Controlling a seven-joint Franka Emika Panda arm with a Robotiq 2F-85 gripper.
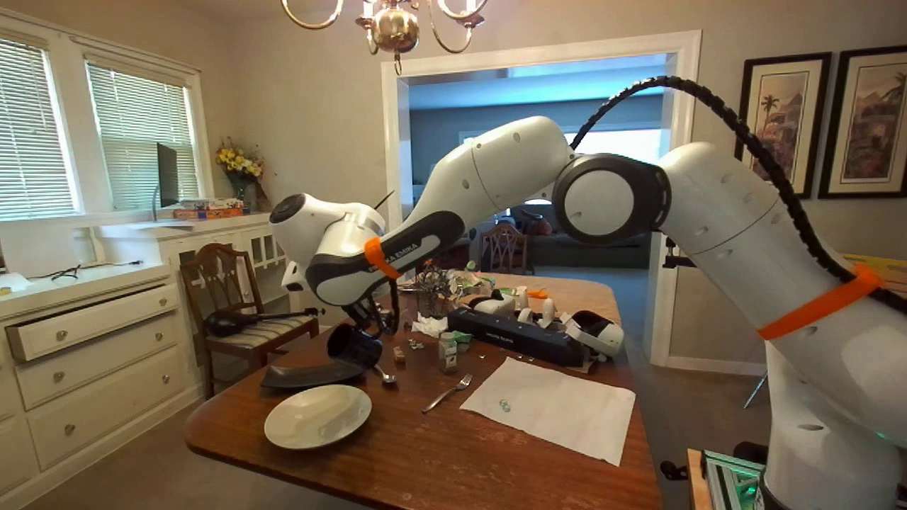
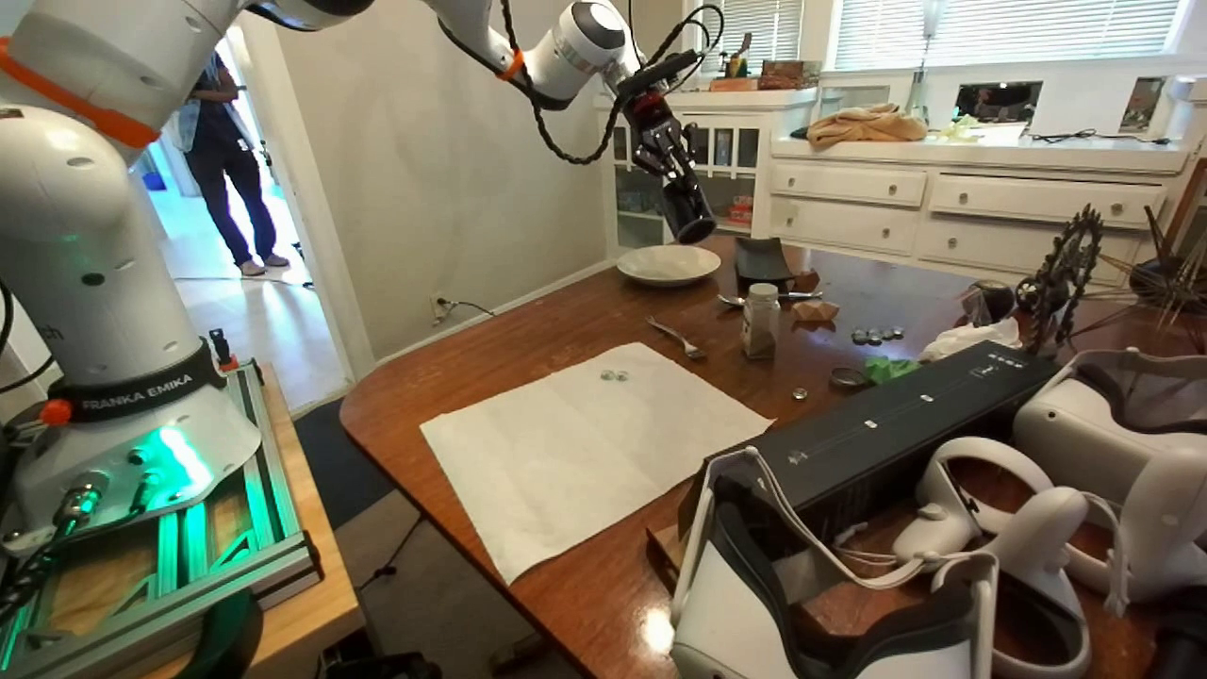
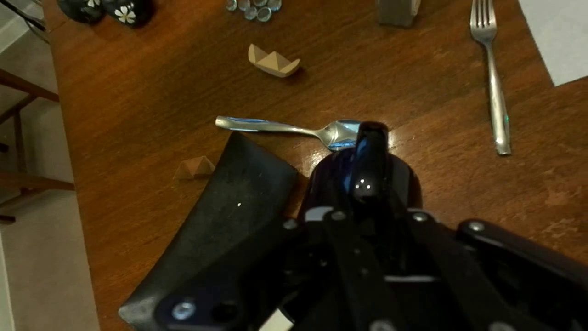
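A glossy dark mug (image 1: 352, 347) hangs tilted above the table, and my gripper (image 1: 368, 322) is shut on it, seemingly at the handle. In the wrist view the mug's handle (image 3: 370, 161) points up from between the blurred dark fingers. The mouth of the mug (image 2: 691, 222) faces down and outward in an exterior view. Beneath and beside it lie a white plate (image 1: 319, 419), a dark curved tray (image 3: 229, 197) and a metal spoon (image 3: 275, 126). The mug partly hides the bowl of the spoon. The fingertips themselves are hard to make out.
A fork (image 3: 494, 87) and a white paper sheet (image 1: 560, 411) lie toward the robot. A glass jar (image 2: 760, 322), a folded paper boat (image 3: 274, 61), a long black box (image 2: 905, 420) and VR headsets (image 2: 754, 604) occupy the table. A chair (image 1: 234, 297) stands beyond.
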